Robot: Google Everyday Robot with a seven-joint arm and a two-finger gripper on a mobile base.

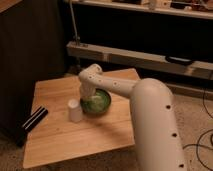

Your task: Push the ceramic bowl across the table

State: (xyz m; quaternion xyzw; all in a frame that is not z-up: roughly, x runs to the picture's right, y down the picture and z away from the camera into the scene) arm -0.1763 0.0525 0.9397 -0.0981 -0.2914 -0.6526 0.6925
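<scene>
Step in hand: the push. The gripper [89, 98] is lowered at the bowl [97, 103], at its rim on the far-left side; finger state cannot be determined. The bowl sits near the middle of the table [55, 142], just beside the cup [74, 110]. Next move: continue a level push, avoiding the cup.

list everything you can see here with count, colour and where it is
ceramic bowl: one, glossy green, middle of the table
cup: one, white, upturned, just left of the bowl
flat bar-shaped object: one, black, at the table's left edge, partly overhanging
table: one, light wooden planks, centre of view
shelf: one, long, white, behind the table
arm: one, white, reaching in from the right over the table
gripper: one, white, down at the bowl's left rim
</scene>
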